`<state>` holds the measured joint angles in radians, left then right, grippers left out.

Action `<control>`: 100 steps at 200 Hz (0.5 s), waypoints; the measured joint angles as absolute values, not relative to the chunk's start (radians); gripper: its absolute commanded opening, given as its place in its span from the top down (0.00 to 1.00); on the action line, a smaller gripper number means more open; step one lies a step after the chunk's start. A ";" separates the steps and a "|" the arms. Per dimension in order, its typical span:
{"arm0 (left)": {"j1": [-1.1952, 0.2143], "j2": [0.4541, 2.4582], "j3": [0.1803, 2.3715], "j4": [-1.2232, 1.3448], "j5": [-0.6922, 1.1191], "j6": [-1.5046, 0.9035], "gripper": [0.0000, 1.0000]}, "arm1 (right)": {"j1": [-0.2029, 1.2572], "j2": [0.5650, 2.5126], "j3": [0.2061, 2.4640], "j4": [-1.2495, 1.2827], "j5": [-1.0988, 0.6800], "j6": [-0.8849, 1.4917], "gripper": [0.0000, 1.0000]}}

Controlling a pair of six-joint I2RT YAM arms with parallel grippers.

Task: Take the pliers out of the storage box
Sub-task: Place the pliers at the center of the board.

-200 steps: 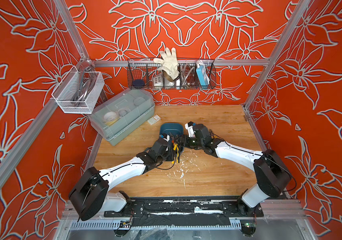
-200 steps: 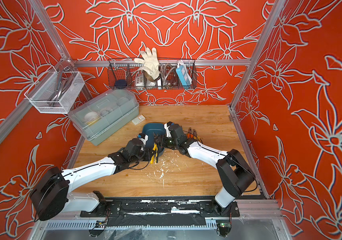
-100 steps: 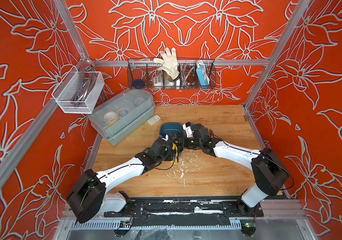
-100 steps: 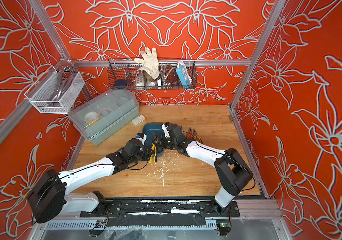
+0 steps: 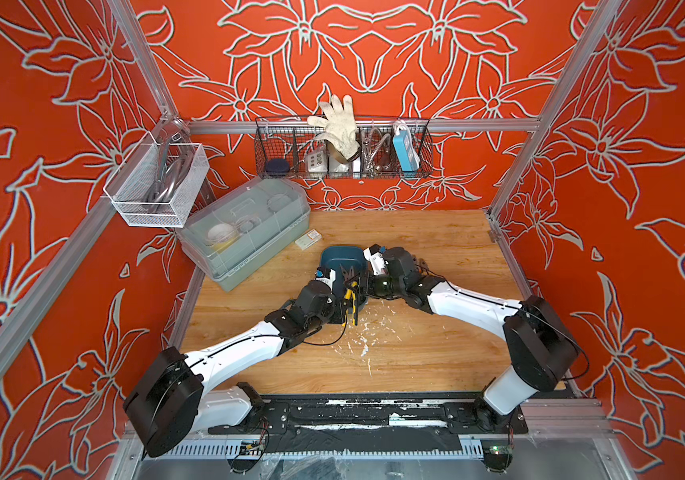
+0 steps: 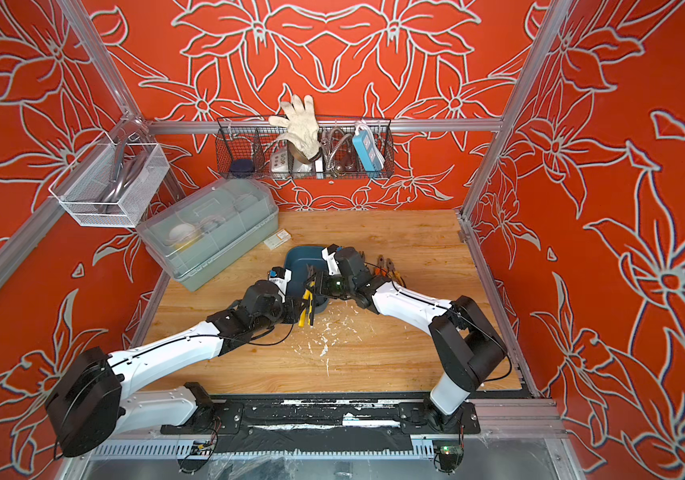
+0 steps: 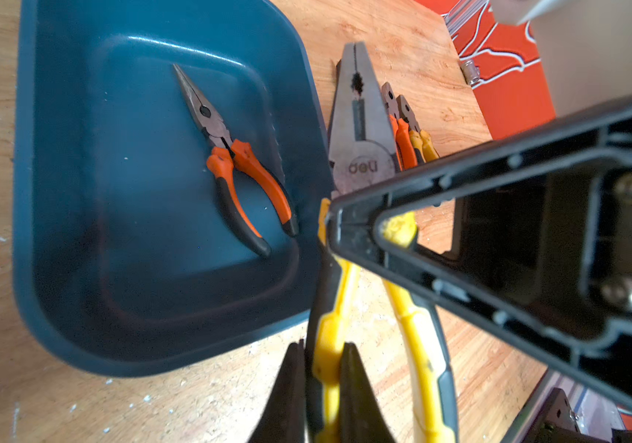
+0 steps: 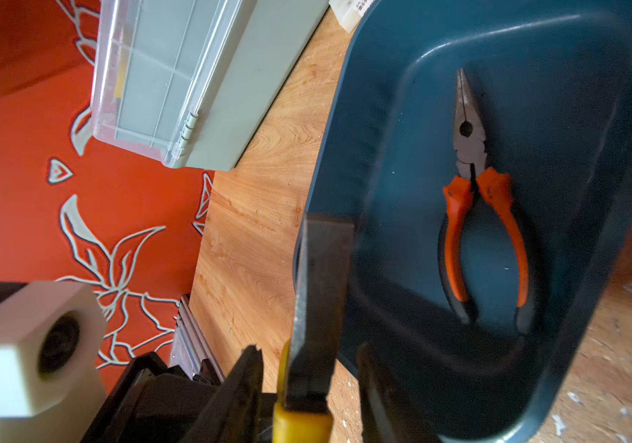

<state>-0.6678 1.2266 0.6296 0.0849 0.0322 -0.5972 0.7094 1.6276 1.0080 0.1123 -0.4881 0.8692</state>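
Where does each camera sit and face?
Top views: high over the front, facing down and back; left arm, right arm, storage box.
Left wrist: on that arm, looking past the left gripper, shut on yellow-handled pliers.
Right wrist: on that arm, past the right gripper into the box.
Shared: both wrist views show the long-nose pliers in the box.
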 measured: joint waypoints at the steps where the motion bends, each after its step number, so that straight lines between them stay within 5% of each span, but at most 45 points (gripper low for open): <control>1: -0.668 1.227 0.630 0.085 0.033 -0.597 1.00 | 0.709 1.628 1.008 0.112 -0.488 0.872 0.65; 77: -0.668 1.227 0.628 0.098 0.048 -0.590 1.00 | 0.709 1.620 1.008 0.110 -0.498 0.874 1.00; 100: -0.668 1.227 0.628 0.099 0.048 -0.581 0.53 | 0.709 1.620 1.008 0.109 -0.498 0.873 1.00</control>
<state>-0.6678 1.2266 0.6281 0.0990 0.0483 -0.5808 0.7094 1.6196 1.0080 0.1089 -0.4984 0.8734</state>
